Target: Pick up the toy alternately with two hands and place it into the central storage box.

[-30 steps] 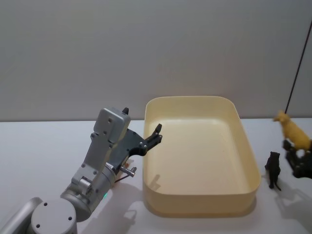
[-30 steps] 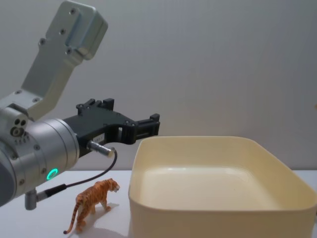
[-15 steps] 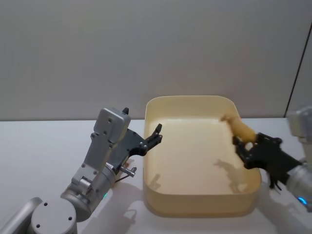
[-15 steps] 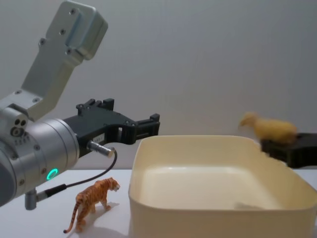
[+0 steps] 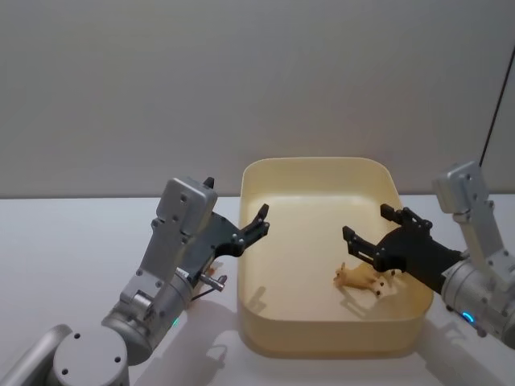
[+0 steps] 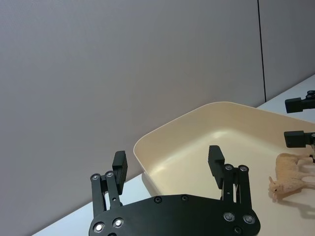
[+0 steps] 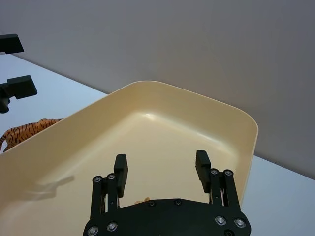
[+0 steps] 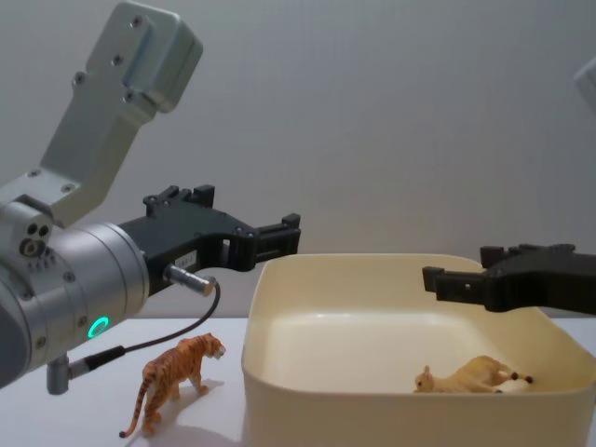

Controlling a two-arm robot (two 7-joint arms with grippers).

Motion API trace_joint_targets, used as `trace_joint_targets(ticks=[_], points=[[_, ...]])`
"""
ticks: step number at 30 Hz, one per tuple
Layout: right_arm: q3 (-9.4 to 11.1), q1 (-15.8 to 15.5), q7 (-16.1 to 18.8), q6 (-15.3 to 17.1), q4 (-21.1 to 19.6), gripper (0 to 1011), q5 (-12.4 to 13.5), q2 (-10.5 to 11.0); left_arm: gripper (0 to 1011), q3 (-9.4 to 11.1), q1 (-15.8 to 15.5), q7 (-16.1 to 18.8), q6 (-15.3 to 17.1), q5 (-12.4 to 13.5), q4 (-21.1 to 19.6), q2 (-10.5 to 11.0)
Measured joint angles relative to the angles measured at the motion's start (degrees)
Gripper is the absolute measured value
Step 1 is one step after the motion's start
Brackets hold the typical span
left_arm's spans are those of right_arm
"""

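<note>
Right hand is wide open and empty over the box; the toy lies on its side in the box just under it. Left hand is open and empty beside the box rim. A tiger stands on the surface below it, outside the box. One toy looks done, tiger and a black toy animal left.

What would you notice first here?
A big cream-yellow storage box sits mid-table with a small tan toy animal lying on its side inside, below the open right gripper. The left gripper hovers open by the box's left rim, and a toy tiger stands beside it.
</note>
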Motion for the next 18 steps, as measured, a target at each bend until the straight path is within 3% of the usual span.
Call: trace_joint_targets(ticks=[8, 18], points=[[1.4, -1.6, -1.0, -0.3, -1.7, 999, 1.7, 1.9, 1001, 0.0, 0.0, 0.0, 0.0, 0.0, 0.0, 0.0], [5.5, -7.1, -4.3, -1.0, -6.8, 1001, 7.0, 7.0, 1001, 0.0, 0.0, 0.0, 0.0, 0.0, 0.0, 0.0]])
